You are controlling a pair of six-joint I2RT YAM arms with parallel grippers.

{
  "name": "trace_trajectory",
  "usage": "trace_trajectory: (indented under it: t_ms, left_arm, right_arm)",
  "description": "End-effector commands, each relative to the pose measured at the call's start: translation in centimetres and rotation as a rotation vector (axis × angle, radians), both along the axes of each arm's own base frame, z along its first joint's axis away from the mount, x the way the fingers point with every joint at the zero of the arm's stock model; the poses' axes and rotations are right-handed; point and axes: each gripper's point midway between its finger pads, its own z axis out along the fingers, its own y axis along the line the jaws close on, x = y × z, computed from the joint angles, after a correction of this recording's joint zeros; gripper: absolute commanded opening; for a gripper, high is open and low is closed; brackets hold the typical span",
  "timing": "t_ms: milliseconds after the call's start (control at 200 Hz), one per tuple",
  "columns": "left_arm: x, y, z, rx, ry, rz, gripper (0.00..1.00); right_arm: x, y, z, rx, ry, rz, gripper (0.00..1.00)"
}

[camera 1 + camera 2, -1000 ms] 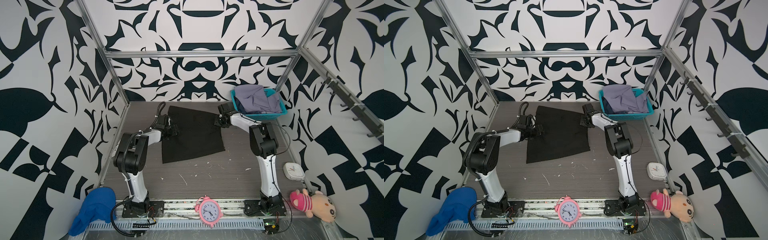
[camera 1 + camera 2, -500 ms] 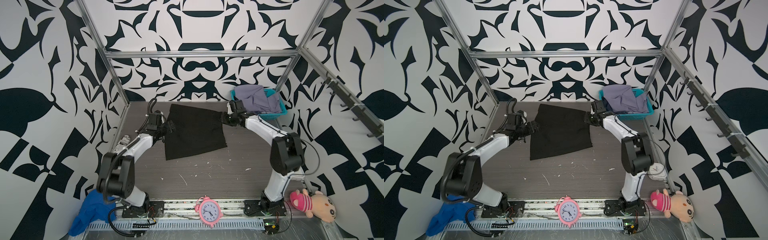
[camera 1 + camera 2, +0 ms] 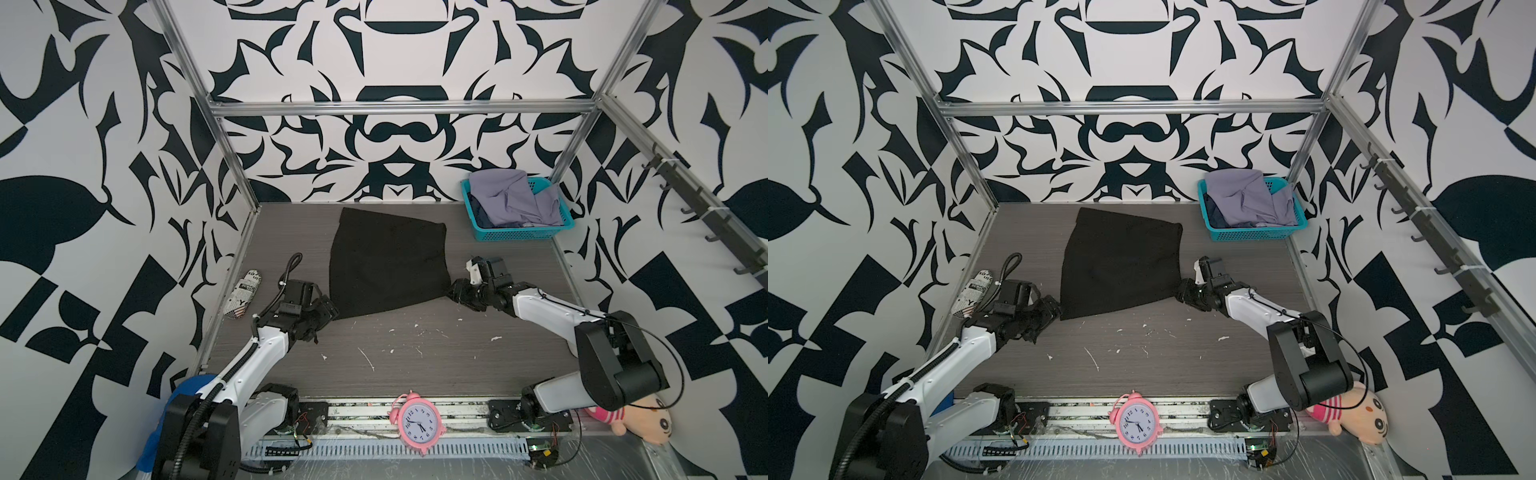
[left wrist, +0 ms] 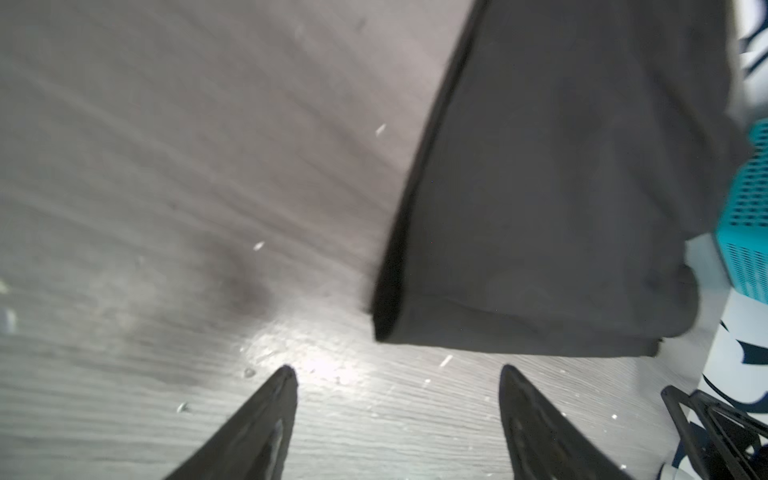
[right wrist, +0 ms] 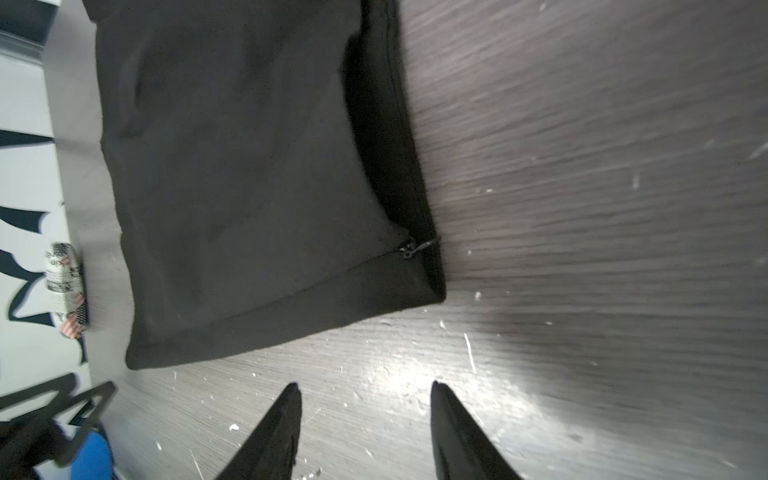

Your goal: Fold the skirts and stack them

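Beside black skirt (image 3: 386, 262), left gripper (image 4: 397, 369), right gripper (image 5: 365, 385) gape.

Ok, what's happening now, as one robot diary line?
black skirt: spread flat on table | left gripper: open, empty | right gripper: open, empty | lavender skirt: in basket

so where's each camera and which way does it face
both top views: high at the front, looking down at table, black skirt, left arm, right arm
left wrist: low over the table, facing a skirt corner; open left fingers show
right wrist: same, facing the zipper corner; open right fingers show
shared: all see the skirt
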Motion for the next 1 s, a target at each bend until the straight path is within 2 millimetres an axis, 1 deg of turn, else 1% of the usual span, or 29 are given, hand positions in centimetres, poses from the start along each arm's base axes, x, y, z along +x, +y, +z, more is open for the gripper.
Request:
trace_trajectory:
  t_ms: [0, 70, 135, 260, 360, 370, 385, 475, 520, 540, 595, 695, 750, 860, 905, 915, 925, 995]
  left_arm:
    - [-0.2, -0.9, -1.2, -0.056, 0.028, 0.022, 0.79]
    - [-0.2, -1.1, -1.9, -0.059, 0.035, 0.024, 0.76]
    - [-0.1, -1.3, -2.4, -0.067, 0.039, 0.02, 0.74]
    - [0.3, -1.8, -3.3, -0.066, 0.046, 0.007, 0.71]
    - [0.9, -2.3, -3.6, -0.067, 0.044, -0.001, 0.66]
    - [0.7, -2.2, -4.2, -0.061, 0.064, 0.0, 0.65]
    - [0.6, -2.3, -4.5, -0.06, 0.075, -0.001, 0.63]
    - [0.5, -2.5, -5.3, -0.057, 0.096, -0.009, 0.5]
    - [0.6, -2.6, -5.5, -0.06, 0.096, -0.009, 0.39]
    - [0.7, -2.7, -5.5, -0.06, 0.095, -0.011, 0.35]
    - [0.9, -2.6, -5.5, -0.054, 0.092, -0.009, 0.25]
    - [0.9, -2.2, -5.2, -0.031, 0.086, -0.004, 0.12]
    - [0.9, -2.1, -4.7, -0.023, 0.079, -0.009, 0.07]
    - [0.9, -1.7, -3.9, -0.006, 0.054, -0.008, 0.0]
    - [0.8, -1.6, -3.9, 0.003, 0.058, -0.005, 0.0]
    - [1.0, -1.6, -3.4, -0.001, 0.036, -0.004, 0.0]
    - [1.0, -1.6, -3.2, 0.0, 0.03, -0.005, 0.0]
    - [1.0, -1.2, -3.0, 0.016, 0.025, -0.001, 0.0]
  right_arm:
    - [1.0, 0.4, 0.2, 0.096, -0.045, -0.058, 0.54]
    - [0.9, 0.3, -0.8, 0.125, -0.029, -0.08, 0.54]
    - [1.0, 0.2, -1.3, 0.142, -0.022, -0.097, 0.54]
    - [1.4, 0.4, -1.3, 0.156, -0.039, -0.099, 0.54]
    - [1.7, 0.4, -1.1, 0.152, -0.053, -0.097, 0.54]
    - [1.7, 0.4, -1.1, 0.152, -0.054, -0.097, 0.54]
    - [1.8, 0.4, -1.1, 0.153, -0.057, -0.097, 0.54]
    - [1.8, 0.3, -0.8, 0.15, -0.072, -0.096, 0.54]
    - [1.8, 0.2, -0.8, 0.143, -0.074, -0.099, 0.54]
    - [1.7, 0.1, -0.9, 0.139, -0.073, -0.101, 0.54]
    - [1.6, -0.1, -1.1, 0.135, -0.07, -0.104, 0.54]
    - [1.4, -0.5, -1.6, 0.133, -0.054, -0.119, 0.54]
    - [1.4, -0.9, -1.7, 0.139, -0.047, -0.132, 0.54]
    - [1.3, -1.3, -1.5, 0.168, -0.044, -0.14, 0.56]
    - [1.2, -1.2, -1.3, 0.17, -0.048, -0.126, 0.57]
    - [1.2, -1.1, -1.3, 0.171, -0.049, -0.123, 0.57]
    - [1.1, -1.1, -1.3, 0.173, -0.049, -0.118, 0.57]
    - [1.0, -0.4, -1.3, 0.195, -0.041, -0.074, 0.61]
